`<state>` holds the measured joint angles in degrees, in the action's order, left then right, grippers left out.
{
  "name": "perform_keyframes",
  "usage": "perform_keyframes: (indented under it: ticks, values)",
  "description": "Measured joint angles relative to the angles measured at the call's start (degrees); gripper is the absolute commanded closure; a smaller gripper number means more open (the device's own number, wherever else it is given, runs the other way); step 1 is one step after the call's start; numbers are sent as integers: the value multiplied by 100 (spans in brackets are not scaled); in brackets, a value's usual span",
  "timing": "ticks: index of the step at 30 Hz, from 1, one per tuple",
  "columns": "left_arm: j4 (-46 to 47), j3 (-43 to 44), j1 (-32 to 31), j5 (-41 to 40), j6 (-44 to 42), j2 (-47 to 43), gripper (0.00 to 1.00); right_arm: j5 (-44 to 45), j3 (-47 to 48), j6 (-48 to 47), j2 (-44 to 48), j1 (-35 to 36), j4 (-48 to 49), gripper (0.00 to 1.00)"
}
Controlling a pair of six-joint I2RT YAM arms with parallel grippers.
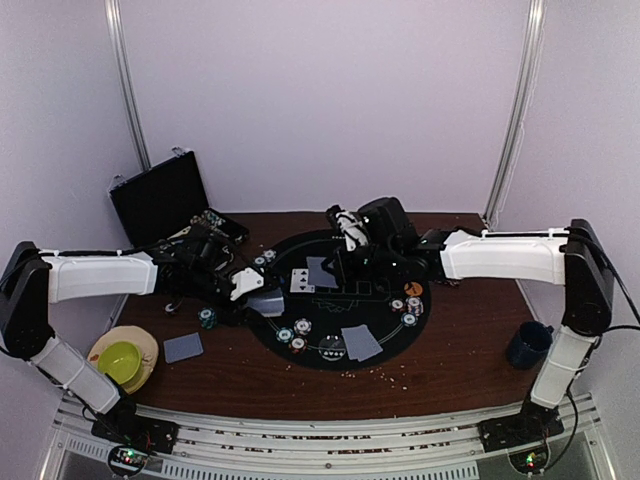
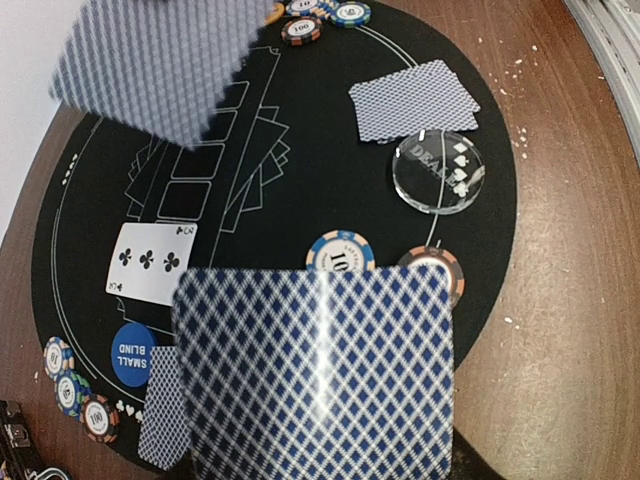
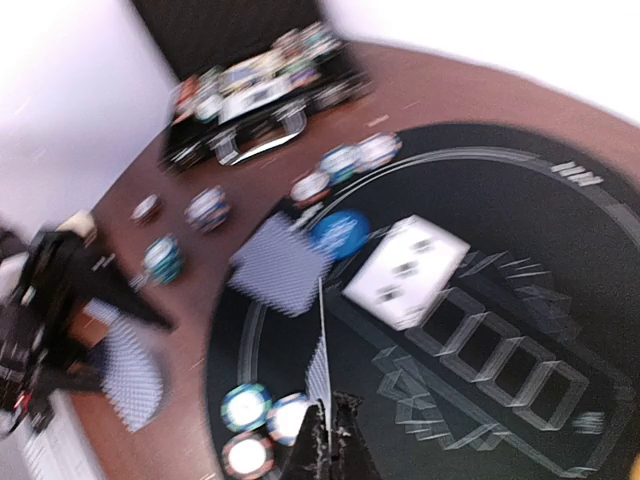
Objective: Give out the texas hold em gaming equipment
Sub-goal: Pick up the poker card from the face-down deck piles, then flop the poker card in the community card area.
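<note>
**Left pincer** (image 1: 247, 287), at the left rim of the mat: closed on a face-down blue-and-white diamond-backed playing card (image 2: 315, 375). The card hides the fingers in the left wrist view, so the grip is inferred from the card sitting at the arm's tip.

**Right pincer** (image 3: 326, 440), above the middle of the mat: clamped on a second diamond-backed card (image 3: 319, 365), seen edge-on and upright between the dark fingers.

**Beneath both:** a round black felt mat (image 1: 385, 325) printed with white card outlines. It carries:
- a face-up three of clubs (image 2: 152, 262)
- a blue "small blind" disc (image 2: 133, 352)
- a clear acrylic dealer button (image 2: 438, 170)
- face-down cards (image 2: 415, 100)
- small striped poker chips (image 2: 340, 252) set near the rim

**Off the mat:** more chips and one face-down card (image 1: 183, 347) lie on the brown wooden counter (image 1: 450, 370). An open black hinged case (image 1: 160, 195) stands at the far left.

**Handling (judged):** the cards are probably light, thin, springy and slick. Lying flat, a card offers no edge to grasp, so it is best pinched gently at the middle of one edge. Once released, it may skate across the felt. The chips look stiff and denser, and are best taken across the rim.
</note>
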<state>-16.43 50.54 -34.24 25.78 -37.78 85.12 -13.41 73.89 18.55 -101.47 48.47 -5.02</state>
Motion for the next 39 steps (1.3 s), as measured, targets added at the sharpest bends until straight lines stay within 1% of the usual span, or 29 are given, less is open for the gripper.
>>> perform_keyframes:
  ticks: [4,7,9,14,19,22,27,33,39]
  values:
    - [2,0,0,2,0,2,48,1344,44,-111,297,-46,-184,100]
    - [2,0,0,9,0,2,48,2356,332,-234,107,-20,-369,100]
    - [7,0,0,15,0,2,48,3008,651,-326,-221,17,-509,100]
    - [7,0,0,22,2,2,48,4494,1513,-678,-1394,219,-761,100]
    - [7,0,0,28,9,2,48,5416,2184,-1069,-2444,380,-962,100]
    - [9,0,0,35,15,2,48,5744,2481,-1329,-2883,446,-1023,100]
    - [9,0,0,37,15,2,48,5912,2861,-1720,-3279,503,-977,100]
    - [9,0,0,37,15,2,48,5716,3104,-2041,-3585,557,-833,100]
    - [9,0,0,37,15,2,48,5381,3259,-2138,-3832,581,-752,99]
